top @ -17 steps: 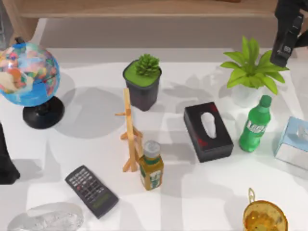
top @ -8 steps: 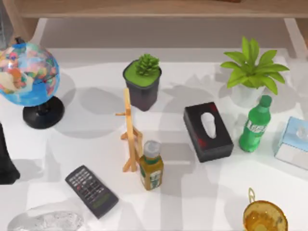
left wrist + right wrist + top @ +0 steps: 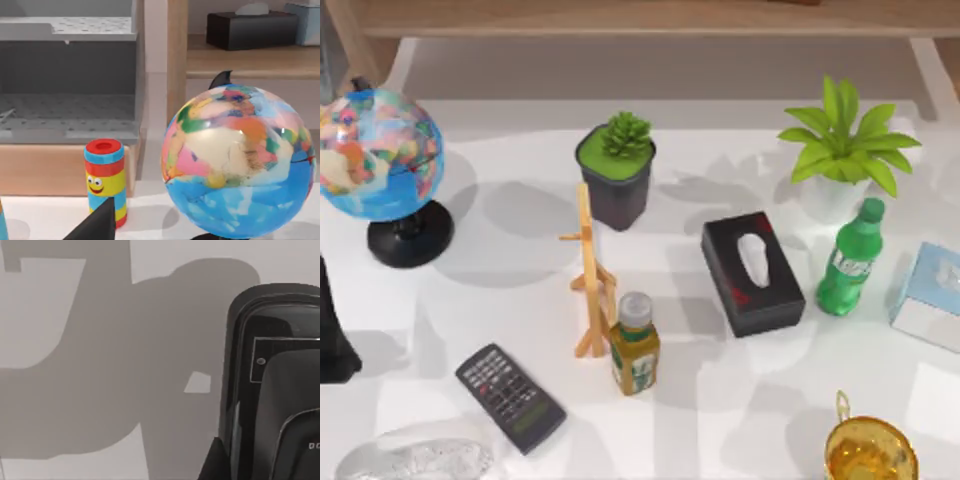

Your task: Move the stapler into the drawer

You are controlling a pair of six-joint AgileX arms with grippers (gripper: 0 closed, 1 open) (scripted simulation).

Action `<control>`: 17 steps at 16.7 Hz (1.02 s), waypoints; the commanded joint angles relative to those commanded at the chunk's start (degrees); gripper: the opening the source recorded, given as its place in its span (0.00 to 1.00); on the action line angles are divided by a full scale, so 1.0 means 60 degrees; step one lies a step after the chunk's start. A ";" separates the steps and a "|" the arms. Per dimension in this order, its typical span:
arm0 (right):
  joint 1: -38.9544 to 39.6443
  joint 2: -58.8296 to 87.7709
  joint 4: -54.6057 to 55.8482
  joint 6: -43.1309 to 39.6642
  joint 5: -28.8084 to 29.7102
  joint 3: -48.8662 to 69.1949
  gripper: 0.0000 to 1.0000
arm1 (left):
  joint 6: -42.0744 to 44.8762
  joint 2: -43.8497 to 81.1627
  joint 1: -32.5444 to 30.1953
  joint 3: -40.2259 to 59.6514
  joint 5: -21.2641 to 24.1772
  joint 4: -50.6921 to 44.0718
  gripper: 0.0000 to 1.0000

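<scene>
A black thing with a rounded end and grey trim, which looks like the stapler, lies close up on a grey surface in the right wrist view. A dark part of my right gripper shows beside its near end. In the left wrist view the grey drawer stands pulled open in a wooden cabinet, behind a striped toy cylinder. My left arm is parked at the table's left edge, and a black part of its gripper points towards the cylinder and the globe.
On the table stand a globe, a potted succulent, a wooden stand, a yellow bottle, a flat black remote, a black tissue box, a green bottle, a leafy plant and a gold cup.
My right arm, seen at the top right corner a second ago, has moved out of the top view. Shadows on the table have shifted. The table's objects have not moved.
</scene>
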 joint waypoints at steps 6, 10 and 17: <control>0.0048 0.0031 0.0010 0.0014 -0.0024 -0.0005 0.00 | 0.0000 0.0000 0.0000 0.0000 0.0000 0.0000 1.00; -0.0096 0.0173 -0.0062 -0.0137 -0.0637 0.0274 0.00 | 0.0000 0.0000 0.0000 0.0000 0.0000 0.0000 1.00; -0.0196 0.0172 0.0134 -0.0260 -0.1119 0.0159 0.00 | 0.0000 0.0000 0.0000 0.0000 0.0000 0.0000 1.00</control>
